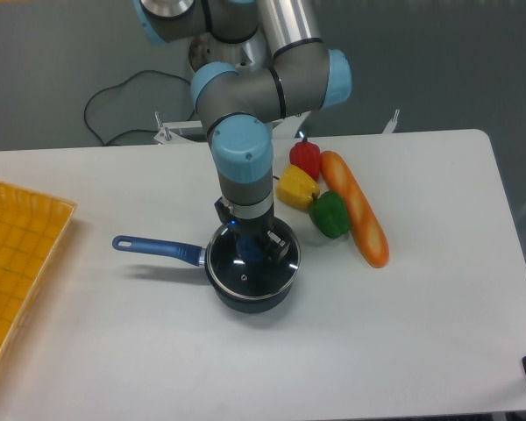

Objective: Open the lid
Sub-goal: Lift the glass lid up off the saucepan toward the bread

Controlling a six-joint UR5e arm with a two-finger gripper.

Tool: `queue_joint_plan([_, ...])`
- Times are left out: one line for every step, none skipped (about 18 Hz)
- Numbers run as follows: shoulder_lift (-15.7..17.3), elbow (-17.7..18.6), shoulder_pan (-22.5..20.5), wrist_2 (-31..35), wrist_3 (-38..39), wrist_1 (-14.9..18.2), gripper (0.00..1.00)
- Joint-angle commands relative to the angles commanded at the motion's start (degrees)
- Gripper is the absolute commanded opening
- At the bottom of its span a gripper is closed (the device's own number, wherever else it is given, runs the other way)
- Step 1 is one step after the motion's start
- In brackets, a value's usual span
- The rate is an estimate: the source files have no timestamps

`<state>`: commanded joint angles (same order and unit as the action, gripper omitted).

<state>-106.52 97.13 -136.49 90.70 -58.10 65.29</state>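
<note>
Fixed camera view:
Arm: 1 grey UR5e arm with light blue joint caps comes down from the far side of the white table [438, 289] and points straight down over the saucepan.
Gripper: the gripper [251, 251] sits at the middle of the lid, around the blue knob; its fingers appear clenched on the knob, though the wrist hides part of the contact.
Lid: the lid [252, 264], a round clear glass disc with a metal rim, lies over the mouth of the saucepan, left of the table's centre. Its rim looks slightly offset toward the right of the pan, and I cannot tell whether it rests on the pan or hangs just above it.
Saucepan: the dark saucepan [245, 296] stands upright on the table, its blue handle [156, 248] pointing left.
Vegetables: 4 items lie just right of the pan and farther back: a red pepper [305, 158], a yellow pepper [296, 188], a green pepper [330, 215] and a long orange carrot [358, 210]. The 3 peppers touch one another in a row; the carrot lies along their right side.
Tray: an orange-yellow gridded tray [17, 263] sits at the left edge, well apart from the pan.
Cable: a black cable [114, 96] loops on the floor behind the table, far left.
</note>
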Motion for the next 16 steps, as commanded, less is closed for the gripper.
queue_joint_plan([-0.1,-1.0,-0.4,-0.1,-0.6,1.1,0.40])
queue_joint_plan([-0.1,-1.6,-1.0,-0.1,-1.6,1.8,0.40])
queue_joint_plan([-0.1,-1.8,-1.7,-0.2,-2.3,1.9,0.40])
queue_joint_plan([-0.1,-1.9,-2.2,-0.1,-2.8,1.9,0.40])
queue_joint_plan([-0.1,-1.9,-3.0,-0.1,-3.6,2.2,0.40])
queue_joint_plan([0.0,-2.0,-4.0,-0.1,-4.8,3.0,0.40])
queue_joint_plan([0.1,-2.1,-5.0,-0.1,-6.2,3.8,0.40])
queue_joint_plan([0.5,-2.3,-6.0,-0.2,-7.5,4.4,0.40])
queue_joint_plan([0.8,-2.5,-6.9,-0.2,-8.2,4.8,0.40])
queue_joint_plan([0.8,-2.9,-7.6,-0.2,-8.9,5.2,0.40])
queue_joint_plan([0.8,-3.3,-8.3,-0.3,-9.5,5.5,0.40])
queue_joint_plan([0.8,-3.8,-9.0,-0.3,-10.0,5.9,0.40])
queue_joint_plan([0.8,-4.3,-9.6,-0.3,-10.6,6.2,0.40])
queue_joint_plan([0.8,-4.7,-9.9,-0.3,-11.1,6.4,0.40])
queue_joint_plan([0.7,-5.0,-10.5,-0.3,-11.6,6.4,0.40])
queue_joint_plan([0.4,-5.5,-10.8,-0.3,-11.8,6.4,0.40])
